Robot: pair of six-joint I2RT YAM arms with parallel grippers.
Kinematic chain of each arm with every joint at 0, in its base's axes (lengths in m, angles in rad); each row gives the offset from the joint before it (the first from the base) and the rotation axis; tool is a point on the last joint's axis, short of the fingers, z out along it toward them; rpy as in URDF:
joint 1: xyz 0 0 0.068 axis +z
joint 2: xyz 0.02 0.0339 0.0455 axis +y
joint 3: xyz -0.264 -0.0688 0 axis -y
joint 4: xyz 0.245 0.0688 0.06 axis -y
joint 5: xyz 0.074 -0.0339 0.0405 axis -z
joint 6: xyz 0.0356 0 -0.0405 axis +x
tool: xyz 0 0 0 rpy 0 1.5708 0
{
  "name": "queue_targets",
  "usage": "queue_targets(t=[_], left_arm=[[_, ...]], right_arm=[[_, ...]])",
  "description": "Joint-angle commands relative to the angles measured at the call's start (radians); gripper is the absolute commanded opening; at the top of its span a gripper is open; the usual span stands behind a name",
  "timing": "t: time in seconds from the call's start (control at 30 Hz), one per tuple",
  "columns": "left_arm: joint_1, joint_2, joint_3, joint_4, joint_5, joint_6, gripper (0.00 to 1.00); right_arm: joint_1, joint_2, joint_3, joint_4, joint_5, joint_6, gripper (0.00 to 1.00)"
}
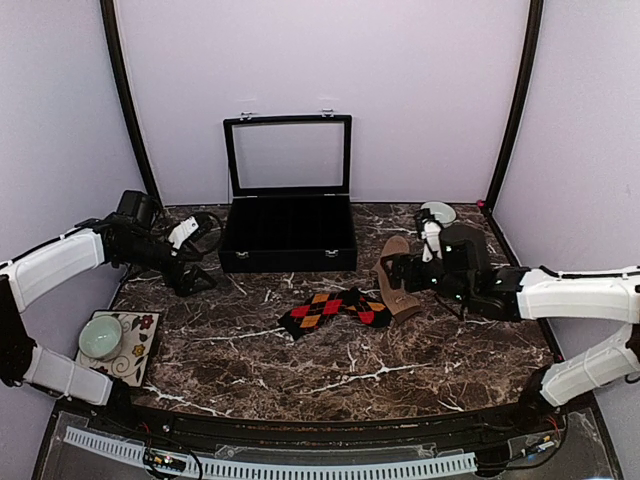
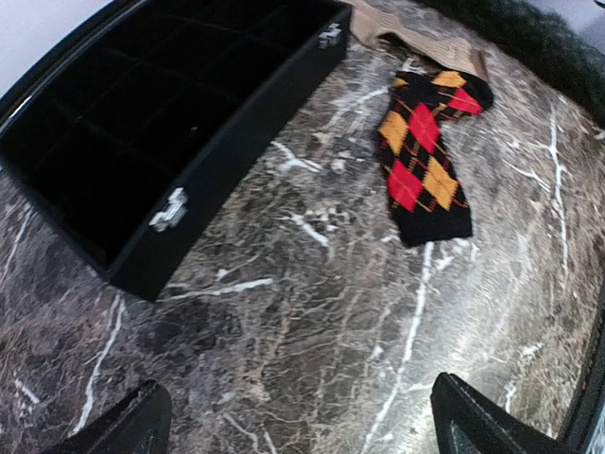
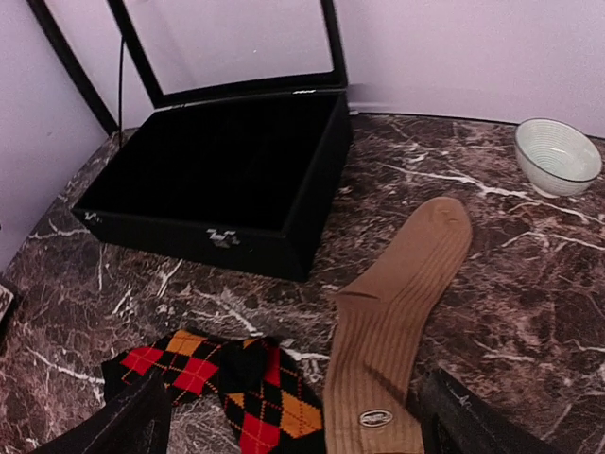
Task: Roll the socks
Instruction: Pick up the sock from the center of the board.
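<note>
The socks lie flat on the marble table, touching at one end. The tan sock point(image 1: 397, 288) point(image 3: 397, 303) runs from mid-table toward the back right. The black argyle sock point(image 1: 335, 310) point(image 3: 227, 383) point(image 2: 425, 156) stretches to its left. My right gripper point(image 1: 392, 270) point(image 3: 298, 426) hangs open just above the ends where the two meet, one finger outside each sock. Nothing is between its fingers but the fabric below. My left gripper point(image 1: 195, 280) point(image 2: 302, 426) stands open over bare marble at the left, well away from the socks. In its view the black sock and the tan sock's point(image 2: 397, 28) edge show.
A black case point(image 1: 288, 232) point(image 3: 217, 180) point(image 2: 142, 142) with its glass lid raised stands at the back centre. Behind the right arm sits a white bowl point(image 1: 437, 212) point(image 3: 558, 156). A pale green bowl point(image 1: 100, 337) rests on a patterned tile point(image 1: 138, 358) at the front left.
</note>
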Motion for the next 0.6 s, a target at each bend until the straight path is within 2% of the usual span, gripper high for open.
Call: queue_targets(t=[0.0, 0.1, 0.27, 0.47, 0.57], left_arm=[[-0.012, 0.025, 0.047, -0.151, 0.059, 0.063, 0.99], [-0.012, 0.096, 0.069, -0.175, 0.042, 0.094, 0.99], [0.010, 0.158, 0.071, -0.210, 0.064, 0.082, 0.99], [0.153, 0.144, 0.036, -0.180, 0.154, 0.069, 0.99], [0.164, 0.144, 0.047, -0.224, 0.155, 0.088, 0.99]], right_arm=[[0.213, 0.186, 0.126, -0.024, 0.175, -0.089, 0.89], [0.330, 0.362, 0.262, -0.070, 0.189, -0.150, 0.86], [0.448, 0.649, 0.485, -0.102, 0.146, -0.185, 0.81], [0.479, 0.848, 0.711, -0.133, 0.086, -0.168, 0.72], [0.478, 0.905, 0.761, -0.161, 0.088, -0.168, 0.71]])
